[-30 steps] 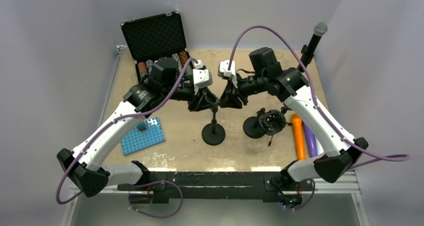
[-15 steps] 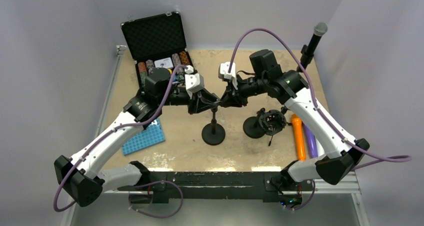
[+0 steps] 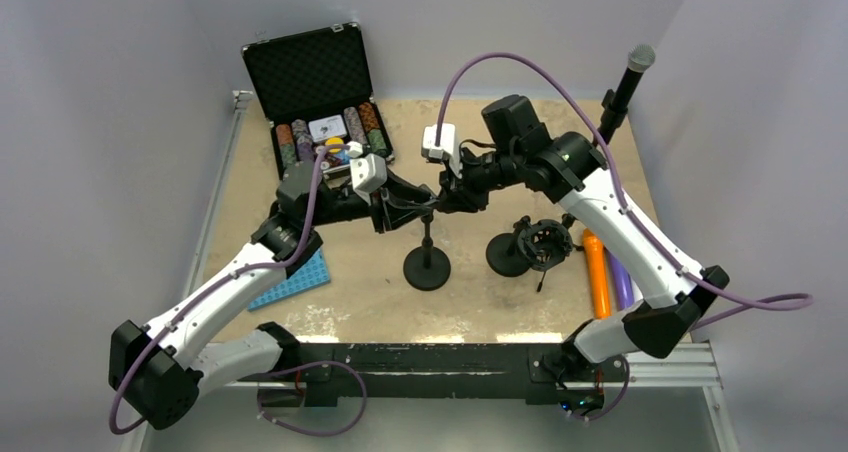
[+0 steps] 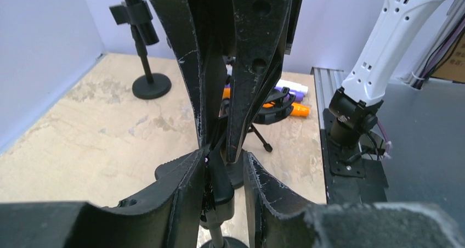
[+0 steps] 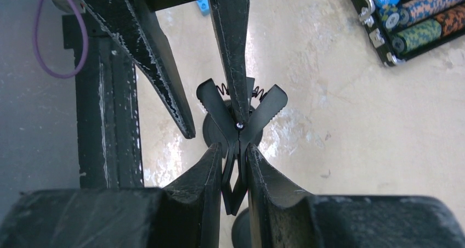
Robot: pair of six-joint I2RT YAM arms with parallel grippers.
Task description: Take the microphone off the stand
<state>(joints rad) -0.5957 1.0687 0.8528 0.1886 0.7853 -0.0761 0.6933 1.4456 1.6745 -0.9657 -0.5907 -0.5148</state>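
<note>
A black microphone [image 3: 636, 65] with a grey mesh head stands in the tall stand [image 3: 612, 112] at the back right, far from both grippers. Both grippers meet at the black spring clip [image 3: 431, 205] on top of the short middle stand [image 3: 427, 268]. My right gripper [image 5: 234, 149] is shut on the clip's handles [image 5: 233, 190], and the clip's toothed ends [image 5: 270, 102] are spread with a finger of my left gripper between them. My left gripper [image 4: 224, 156] is narrowly open. One clip arm [image 4: 222, 187] lies against its left finger, with a gap to the other finger.
A stand with a round shock mount [image 3: 543, 244] is right of the middle stand. An orange microphone [image 3: 597, 272] and a purple one [image 3: 620, 278] lie at the right edge. An open case of poker chips [image 3: 325, 122] sits at the back left, a blue perforated block [image 3: 297, 277] near the left.
The right gripper has closed on the clip's handles. Both wrists have shifted left, and the left arm's elbow has swung down and left while its gripper stayed at the clip.
</note>
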